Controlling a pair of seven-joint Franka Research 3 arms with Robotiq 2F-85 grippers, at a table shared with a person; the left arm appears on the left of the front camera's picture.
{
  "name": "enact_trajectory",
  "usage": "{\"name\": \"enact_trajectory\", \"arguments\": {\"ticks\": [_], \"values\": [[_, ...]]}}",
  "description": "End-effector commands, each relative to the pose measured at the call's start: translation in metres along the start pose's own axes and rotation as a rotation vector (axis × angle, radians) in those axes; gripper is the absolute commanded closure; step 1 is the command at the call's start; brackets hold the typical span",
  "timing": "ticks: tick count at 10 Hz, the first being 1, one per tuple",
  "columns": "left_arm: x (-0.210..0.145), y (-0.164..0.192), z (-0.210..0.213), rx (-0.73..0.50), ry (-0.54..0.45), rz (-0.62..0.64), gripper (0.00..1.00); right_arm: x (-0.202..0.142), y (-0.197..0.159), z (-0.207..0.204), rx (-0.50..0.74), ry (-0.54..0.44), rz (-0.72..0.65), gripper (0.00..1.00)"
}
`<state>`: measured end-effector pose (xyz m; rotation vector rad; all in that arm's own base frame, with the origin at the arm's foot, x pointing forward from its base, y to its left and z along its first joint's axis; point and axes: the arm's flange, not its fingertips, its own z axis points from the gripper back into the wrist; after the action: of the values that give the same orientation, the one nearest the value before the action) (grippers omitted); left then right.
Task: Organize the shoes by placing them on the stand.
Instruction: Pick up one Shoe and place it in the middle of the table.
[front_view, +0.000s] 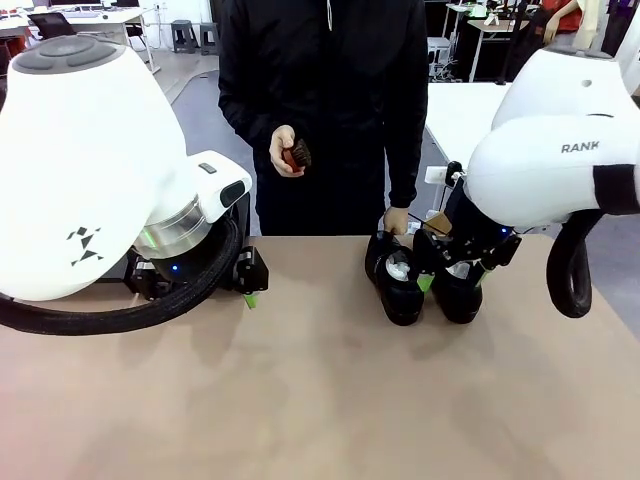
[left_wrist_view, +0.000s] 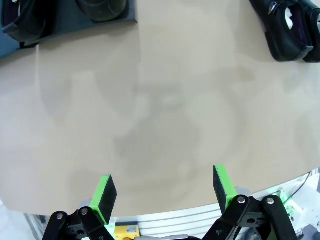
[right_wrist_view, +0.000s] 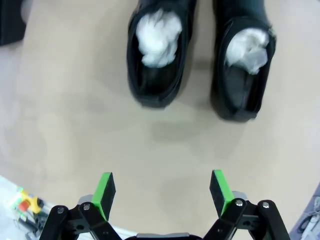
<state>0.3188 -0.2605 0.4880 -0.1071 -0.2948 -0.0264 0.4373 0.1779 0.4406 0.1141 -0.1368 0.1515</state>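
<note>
Two glossy black shoes stuffed with white paper stand side by side on the table, one (right_wrist_view: 157, 50) (front_view: 400, 285) beside the other (right_wrist_view: 245, 60) (front_view: 462, 292). My right gripper (right_wrist_view: 161, 192) (front_view: 452, 278) hovers open just short of their heels, holding nothing. The person's hand (front_view: 397, 220) rests at the back of the pair. In the left wrist view, the black stand (left_wrist_view: 60, 20) lies at the top left with two shoes (left_wrist_view: 15, 20) (left_wrist_view: 102, 7) on it. My left gripper (left_wrist_view: 164, 192) (front_view: 250, 290) hangs open over bare table, far from the stand.
The person stands at the far edge, holding a small brown brush (front_view: 297, 155) in the other hand. The left arm's bulky white body (front_view: 90, 170) blocks the left part of the front view. Bare table (front_view: 320, 400) spreads across the near side.
</note>
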Motion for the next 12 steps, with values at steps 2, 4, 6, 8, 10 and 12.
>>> {"name": "enact_trajectory", "arguments": {"ticks": [2,4,6,8,10,12], "values": [[0.002,0.001,0.001,-0.012,-0.004,0.002,0.00,0.069,0.008,-0.024,-0.058,-0.059,-0.059,0.00],[0.002,0.001,0.001,-0.012,-0.004,0.002,0.00,0.075,0.012,-0.027,-0.032,-0.053,-0.043,0.00],[0.002,0.001,0.001,-0.012,-0.004,0.002,0.00,0.074,0.010,-0.035,-0.055,-0.048,-0.019,0.36],[0.002,0.001,0.001,-0.012,-0.004,0.002,0.00,0.080,0.010,-0.045,-0.072,-0.043,-0.038,0.47],[0.002,0.001,0.001,-0.012,-0.004,0.002,0.00,0.087,0.012,-0.060,-0.079,-0.043,-0.046,0.47],[0.002,0.001,0.001,-0.012,-0.004,0.002,0.00,0.095,0.010,-0.079,-0.088,-0.009,-0.057,0.47]]}}
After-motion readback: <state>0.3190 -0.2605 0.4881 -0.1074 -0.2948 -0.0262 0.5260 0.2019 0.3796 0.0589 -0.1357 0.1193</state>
